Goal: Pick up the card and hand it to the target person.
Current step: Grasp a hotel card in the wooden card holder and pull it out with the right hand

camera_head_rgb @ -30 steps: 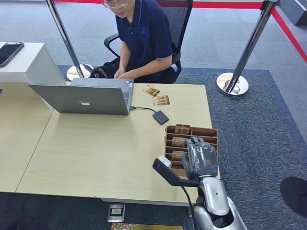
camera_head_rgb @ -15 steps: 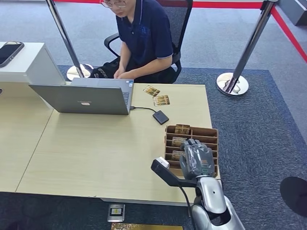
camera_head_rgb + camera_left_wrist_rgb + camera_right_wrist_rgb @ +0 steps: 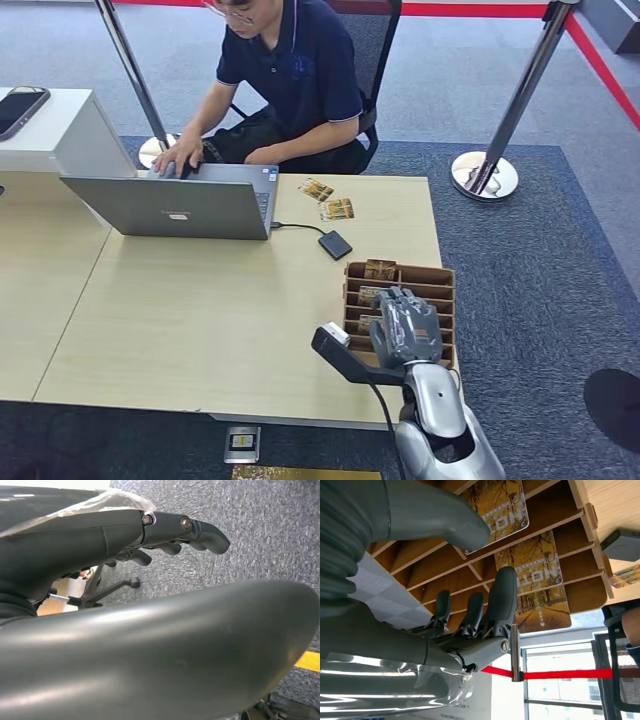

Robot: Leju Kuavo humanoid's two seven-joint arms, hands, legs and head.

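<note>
Right hand (image 3: 405, 327) is over the near part of the wooden card rack (image 3: 436, 277), which sits at the near right of the desk (image 3: 189, 310). The rack is slotted; three cards stand in its left column. In the right wrist view the fingers (image 3: 502, 600) are extended and spread, with the thumb (image 3: 444, 522) apart from them. The thumb tip lies at the edge of the nearest card (image 3: 501, 505); cannot tell whether it touches. Nothing is clasped in the right hand.

The middle card (image 3: 531, 562) and the far card (image 3: 542, 610) stay in their slots beyond the fingertips. All three show a yellow autumn-tree print.

The left hand (image 3: 113, 535) is seen in the left wrist view over grey carpet, with its dark fingers (image 3: 205, 532) stretched out and loosely apart, holding nothing.

A black camera bar (image 3: 343, 352) projects left from the right wrist, over the desk's near edge.

On the desk beyond the rack: a small black device (image 3: 335, 244) with a cable running left to the open grey laptop (image 3: 177, 203). Two loose cards (image 3: 326, 199) lie far of the device, near the far edge.

A person (image 3: 290, 75) in a dark blue polo sits at the far side of the desk on a black chair, one hand (image 3: 177, 155) on the laptop. A phone (image 3: 21, 108) lies on a white block at far left. Two stanchion posts (image 3: 502, 130) with a red belt stand on the carpet behind.
</note>
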